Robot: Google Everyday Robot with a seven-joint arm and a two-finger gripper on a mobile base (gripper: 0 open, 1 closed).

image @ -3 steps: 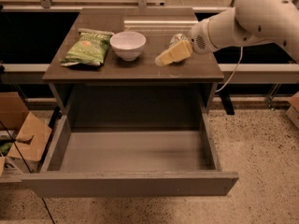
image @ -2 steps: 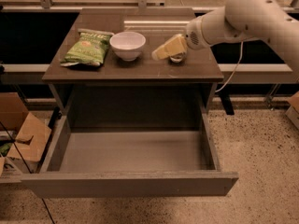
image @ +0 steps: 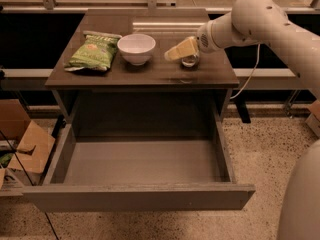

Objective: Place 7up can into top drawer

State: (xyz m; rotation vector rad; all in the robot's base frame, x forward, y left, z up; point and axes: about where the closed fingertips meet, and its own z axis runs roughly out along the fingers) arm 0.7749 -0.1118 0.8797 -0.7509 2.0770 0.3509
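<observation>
Clearly, the small silvery 7up can (image: 190, 60) with its green and red markings lies on its side on the dark brown wooden tabletop (image: 150, 76). It is toward the right side, a little back from the front edge, not in the drawer. Right over it we see the robot's gripper (image: 172, 53), a pale yellow wedge pointing left and slightly down, whose body covers the can's upper part. We cannot tell whether the gripper has clamped on the can or merely sits just beside it, since the wedge hides the contact. The thick white arm (image: 270, 24) reaches in from the right edge of the view and ends at that gripper.

Just to the left of the gripper's tip sits a round white ceramic bowl (image: 136, 47), apart from the can. Further left, near the table's left edge, lies a crinkled green chip bag (image: 94, 51), flat on the wood.

Below the tabletop, the wide shallow grey-brown top drawer (image: 140, 198) is pulled fully out toward us, with its flat plain front panel nearest the camera and its grey inner floor in plain sight. On the speckled stone floor (image: 265, 154) to the left of the drawer stands an opened brown cardboard box (image: 25, 149).
</observation>
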